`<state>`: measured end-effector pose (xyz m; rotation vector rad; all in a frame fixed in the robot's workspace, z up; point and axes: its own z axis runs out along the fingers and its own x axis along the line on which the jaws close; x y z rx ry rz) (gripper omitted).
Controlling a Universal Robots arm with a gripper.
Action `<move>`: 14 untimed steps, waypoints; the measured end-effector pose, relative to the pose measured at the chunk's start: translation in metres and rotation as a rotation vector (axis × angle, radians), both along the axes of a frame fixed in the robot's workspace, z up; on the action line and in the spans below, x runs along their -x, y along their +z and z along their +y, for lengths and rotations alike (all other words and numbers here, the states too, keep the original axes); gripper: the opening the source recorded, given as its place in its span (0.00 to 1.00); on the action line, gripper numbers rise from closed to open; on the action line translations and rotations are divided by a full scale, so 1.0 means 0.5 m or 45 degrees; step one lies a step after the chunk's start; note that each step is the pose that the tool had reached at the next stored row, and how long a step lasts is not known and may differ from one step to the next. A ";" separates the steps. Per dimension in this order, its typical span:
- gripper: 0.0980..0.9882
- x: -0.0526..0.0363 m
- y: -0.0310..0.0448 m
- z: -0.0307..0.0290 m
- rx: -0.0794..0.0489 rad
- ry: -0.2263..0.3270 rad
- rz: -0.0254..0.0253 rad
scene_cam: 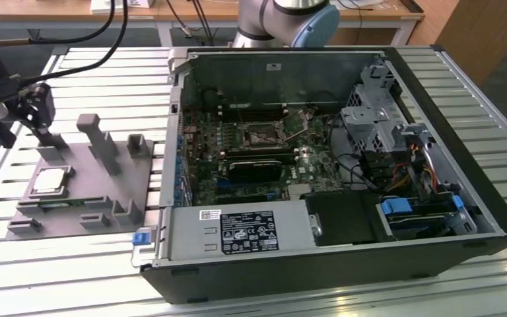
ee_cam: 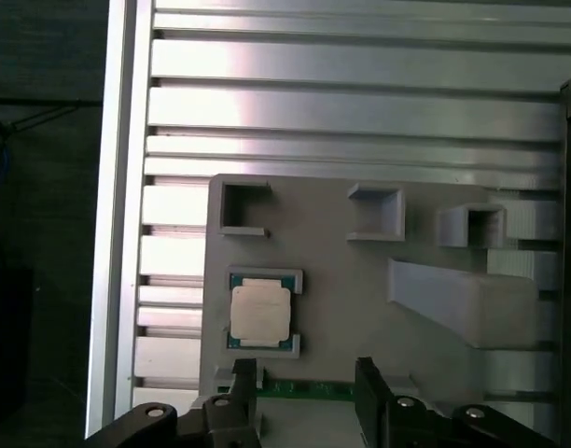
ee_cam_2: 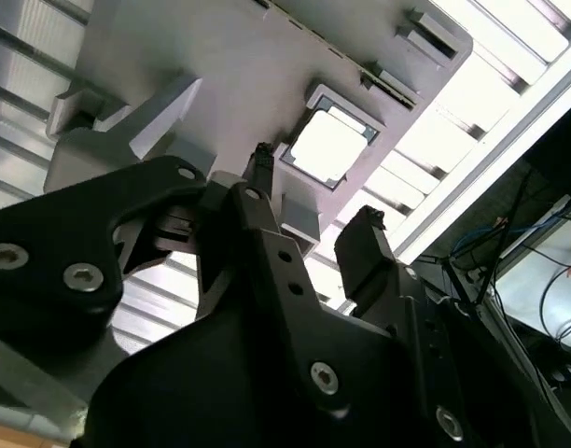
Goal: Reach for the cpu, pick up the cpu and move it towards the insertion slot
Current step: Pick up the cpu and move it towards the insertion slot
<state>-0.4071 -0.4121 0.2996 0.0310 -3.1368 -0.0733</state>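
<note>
A: Where's the cpu (ee_cam: 260, 313)?
B: Seated flat in the tray (ee_cam: 341, 280). The gripper (ee_cam: 304, 371) hovers near it, jaws spread, empty.
A: Handling?
B: Light, stiff, slick on top and fragile, I'd say. Pinch its opposite edges.

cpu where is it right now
The cpu lies in its pocket on the grey tray at the exterior view's left, beside the computer case; the open gripper is near it, not touching.

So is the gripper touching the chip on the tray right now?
Apart. In the exterior view the gripper hangs above the grey tray, with clear space between it and the chip lying in its pocket.
</note>
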 end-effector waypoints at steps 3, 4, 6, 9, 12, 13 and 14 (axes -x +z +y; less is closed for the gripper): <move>0.61 0.003 -0.011 -0.002 0.000 0.000 0.0003; 0.61 0.006 -0.014 -0.003 0.000 0.000 0.0002; 0.67 0.012 -0.022 -0.003 0.000 0.000 0.0001; 0.74 0.019 -0.033 -0.003 0.000 0.000 -0.0001; 0.74 0.024 -0.044 -0.003 0.000 0.000 -0.0001; 0.74 0.025 -0.047 -0.003 0.000 0.000 0.0000; 0.74 0.025 -0.051 -0.004 0.000 0.000 0.0001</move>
